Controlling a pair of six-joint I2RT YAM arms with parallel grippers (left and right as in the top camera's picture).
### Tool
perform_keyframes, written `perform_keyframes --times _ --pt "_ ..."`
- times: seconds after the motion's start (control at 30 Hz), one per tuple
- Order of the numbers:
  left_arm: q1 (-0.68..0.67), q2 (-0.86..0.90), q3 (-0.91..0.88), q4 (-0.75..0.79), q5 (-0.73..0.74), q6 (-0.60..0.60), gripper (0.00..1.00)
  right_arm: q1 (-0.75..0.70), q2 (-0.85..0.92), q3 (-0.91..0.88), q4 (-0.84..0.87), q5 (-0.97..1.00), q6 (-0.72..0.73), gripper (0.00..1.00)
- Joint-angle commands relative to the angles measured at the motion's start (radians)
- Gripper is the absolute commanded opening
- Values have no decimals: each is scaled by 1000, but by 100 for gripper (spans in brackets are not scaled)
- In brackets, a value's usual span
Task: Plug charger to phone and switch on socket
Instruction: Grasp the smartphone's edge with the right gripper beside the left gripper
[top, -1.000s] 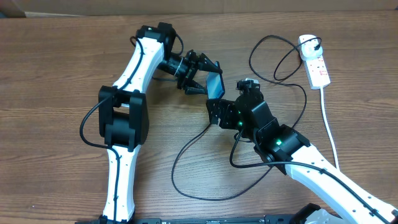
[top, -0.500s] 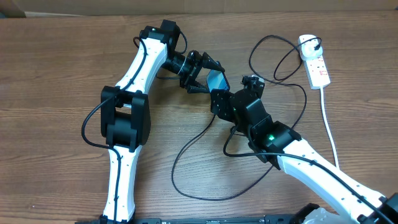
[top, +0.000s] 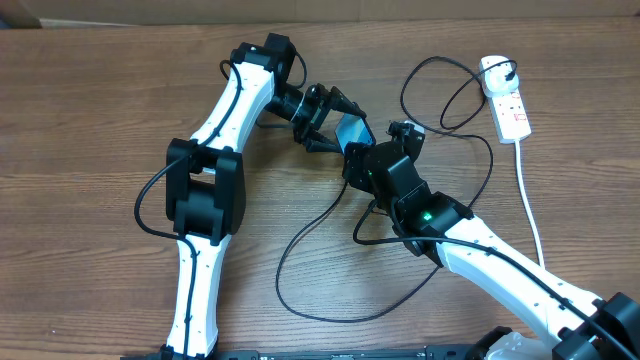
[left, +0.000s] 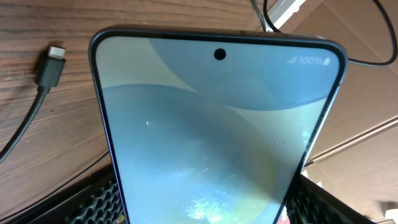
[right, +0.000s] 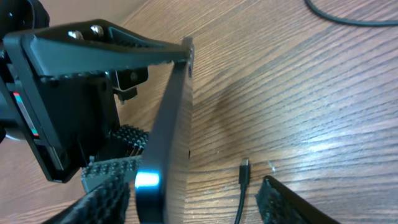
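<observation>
The phone (top: 351, 130), its screen lit pale blue, is held tilted above the table with my left gripper (top: 335, 122) shut on its long edges. It fills the left wrist view, phone (left: 211, 124) between the padded fingers (left: 93, 199). My right gripper (top: 357, 160) is right beside it, jaws open. In the right wrist view the phone (right: 166, 130) shows edge-on next to one pad (right: 102, 199) of my right gripper (right: 196, 205). The charger's connector tip (right: 244, 169) lies loose on the wood between the pads. The charger cable (top: 279, 270) loops across the table. The socket (top: 508, 100) lies at the far right.
The socket's thick white cord (top: 531, 215) runs down the right side toward the front edge. More black cable (top: 440, 95) curls beside the socket. The connector tip (left: 53, 62) rests on the wooden table (top: 90, 120) to the phone's left.
My right gripper has moved slightly down beside the phone, and its jaws have narrowed. The left gripper has shifted the phone slightly right.
</observation>
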Motion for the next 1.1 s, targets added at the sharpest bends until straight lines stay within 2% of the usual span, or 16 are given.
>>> perform_keyframes --times 0.0,0.2,0.43,0.73,1.07 --pt "-21 5 28 1 29 19 72 3 8 23 11 37 3 60" --pt "-22 5 28 0 29 20 72 3 16 23 30 46 -5 56" --pt "-23 5 28 0 27 32 72 -5 48 23 40 67 -4 56" --pt "-23 5 28 0 -1 31 73 -41 48 23 48 43 -4 48" --pt "-23 5 28 1 -13 31 73 -41 49 23 69 -19 -4 47"
